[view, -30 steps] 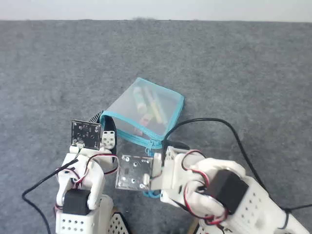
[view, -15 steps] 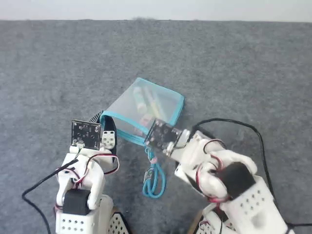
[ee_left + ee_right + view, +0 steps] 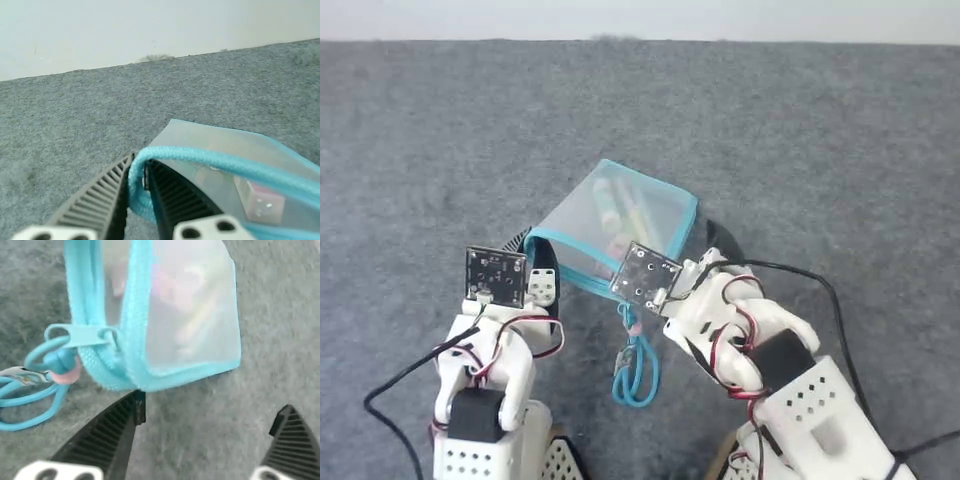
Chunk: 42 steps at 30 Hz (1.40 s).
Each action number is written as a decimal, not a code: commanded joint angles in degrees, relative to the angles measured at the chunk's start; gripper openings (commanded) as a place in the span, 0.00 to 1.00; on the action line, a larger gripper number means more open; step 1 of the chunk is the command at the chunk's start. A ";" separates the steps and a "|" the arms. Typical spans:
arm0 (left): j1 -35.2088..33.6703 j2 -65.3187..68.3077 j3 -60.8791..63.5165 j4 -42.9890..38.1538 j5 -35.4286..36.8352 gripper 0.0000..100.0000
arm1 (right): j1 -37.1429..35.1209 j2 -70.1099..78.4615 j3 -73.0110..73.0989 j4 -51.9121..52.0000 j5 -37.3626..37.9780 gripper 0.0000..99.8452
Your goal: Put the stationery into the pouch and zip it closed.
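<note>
The translucent pouch (image 3: 620, 222) with blue trim lies mid-table, coloured stationery (image 3: 626, 215) inside it. My left gripper (image 3: 527, 243) is shut on the pouch's near left corner; the left wrist view has its fingers (image 3: 107, 200) clamped on the blue zipper edge (image 3: 210, 161). The right gripper (image 3: 712, 238) sits at the pouch's near right corner, open and holding nothing. In the right wrist view, that right gripper (image 3: 200, 440) faces the pouch (image 3: 190, 315) end-on. The zipper pull (image 3: 75, 335) hangs at that end, with a blue cord loop (image 3: 30, 385) and a pink bead (image 3: 67, 375).
Grey carpet (image 3: 800, 130) covers the table around the pouch. The blue cord loop (image 3: 636, 370) trails on the carpet between the two arms. A black cable (image 3: 800, 275) curves beside the right arm. A pale wall edge (image 3: 640, 20) runs along the far side.
The right arm has moved off the zipper end, leaving the cord loop lying on the carpet, and swung to the pouch's right corner. The left arm and pouch have held still.
</note>
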 commanded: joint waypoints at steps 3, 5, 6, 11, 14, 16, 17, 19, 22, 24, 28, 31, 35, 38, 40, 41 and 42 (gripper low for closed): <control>-0.18 -0.97 -0.84 -0.79 -0.53 0.01 | -3.38 -0.40 -1.41 -1.89 1.14 0.39; -0.18 -0.97 -0.84 -0.79 -0.53 0.01 | -4.70 -0.40 -1.49 -1.45 1.05 0.39; -0.18 -0.97 -0.84 -0.70 -0.53 0.01 | -5.49 -0.40 -1.49 -0.13 1.14 0.39; -0.18 -0.97 -0.84 -0.70 -0.53 0.01 | -7.96 -0.75 -1.41 1.54 3.16 0.39; -0.18 -0.97 -0.84 -0.70 -0.53 0.01 | -7.25 -0.31 -1.41 -1.27 3.43 0.39; -0.18 -0.97 -0.84 -0.70 -0.53 0.01 | -6.81 -0.31 -1.49 -2.33 3.43 0.39; -0.18 -0.97 -0.84 -0.70 -0.53 0.01 | -6.81 -0.31 -1.49 -2.42 3.43 0.37; -0.18 -0.97 -0.84 -0.70 -0.53 0.01 | -7.16 -0.31 -1.49 -2.33 3.25 0.29; -0.18 -0.97 -0.84 -0.70 -0.53 0.01 | -7.16 -0.31 -1.49 -2.51 3.08 0.17; -0.18 -0.97 -0.84 -0.70 -0.53 0.01 | -7.16 -0.31 -1.41 -2.59 3.08 0.12; -0.18 -0.97 -0.84 -0.79 -0.53 0.01 | -7.16 -0.31 -1.41 -3.38 2.81 0.14; -0.18 -0.97 -0.84 -0.79 -0.53 0.01 | -7.16 -0.31 -1.41 -5.23 0.26 0.16; -0.18 -0.97 -0.84 -0.79 -0.53 0.01 | -9.98 -0.31 -1.41 -4.79 -0.62 0.21; -0.18 -0.97 -0.84 -0.79 -0.53 0.01 | -12.88 -0.31 -1.58 -3.65 -0.62 0.26; -0.18 -0.97 -0.84 -0.79 -0.53 0.01 | -13.41 -0.31 -1.58 -3.91 -1.67 0.28; -0.18 -0.97 -0.84 -0.79 -0.53 0.01 | -13.41 -0.31 -1.58 -4.18 -2.02 0.29; -0.18 -0.97 -0.84 -0.79 -0.53 0.01 | -13.41 -0.31 -1.58 -4.18 -1.85 0.28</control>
